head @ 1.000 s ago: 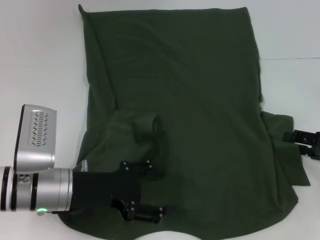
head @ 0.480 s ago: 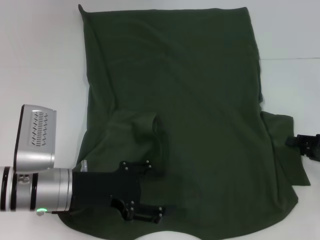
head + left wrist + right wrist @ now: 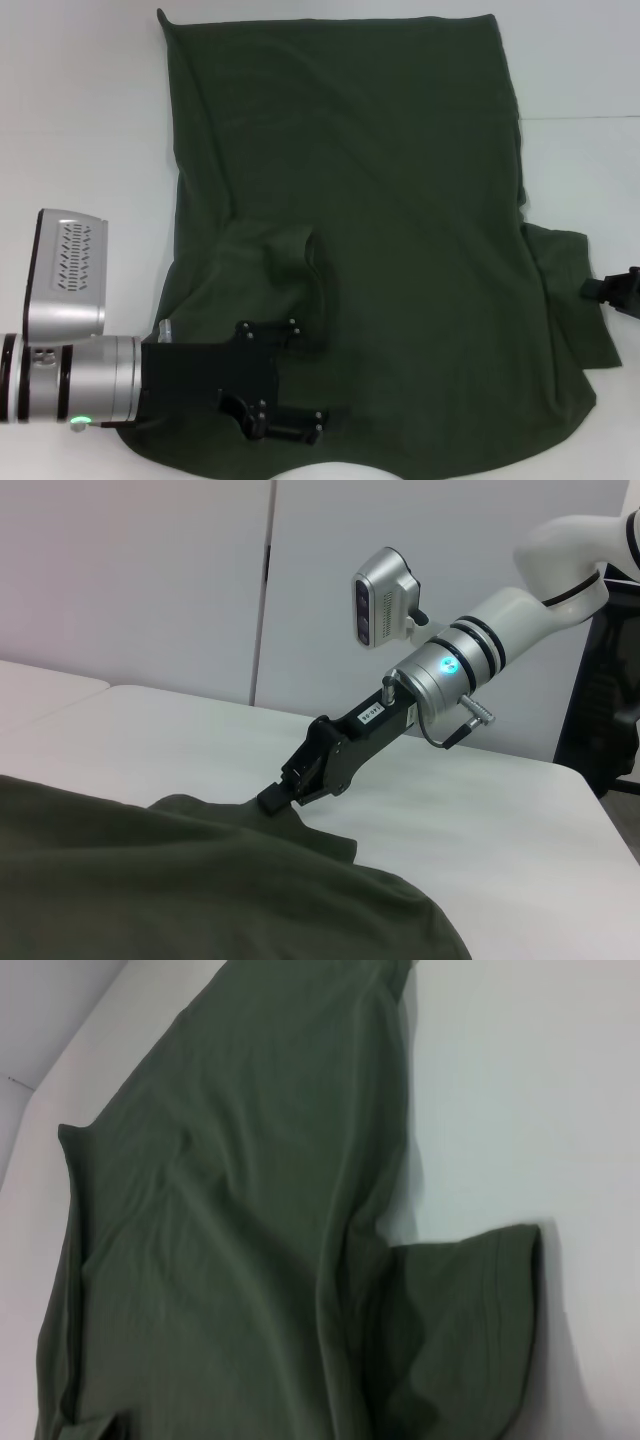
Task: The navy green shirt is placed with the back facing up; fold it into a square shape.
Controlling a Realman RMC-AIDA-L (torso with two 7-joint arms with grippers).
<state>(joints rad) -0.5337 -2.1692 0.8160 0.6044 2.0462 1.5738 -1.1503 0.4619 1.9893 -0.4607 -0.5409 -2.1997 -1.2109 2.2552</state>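
- We see the shirt (image 3: 360, 250) spread flat on the white table (image 3: 80, 120), filling most of the head view from the top edge down to the bottom, plain side up.
- Its left sleeve is folded in over the body — a darker flap (image 3: 290, 270) lies in the lower left-centre of the frame.
- Its right sleeve (image 3: 575, 300) sticks out at the right edge; in the right wrist view that sleeve (image 3: 470, 1330) sits at the lower right, flat on the table.
- Our left gripper (image 3: 290, 385) sits at the lower left of the head view, over the shirt near its bottom edge, fingers spread apart with no cloth between them.
- Our right gripper (image 3: 612, 288) shows only at the far right edge of the head view, beside the sleeve; in the left wrist view its tip (image 3: 275, 798) touches the sleeve edge — we cannot tell whether it pinches the cloth.
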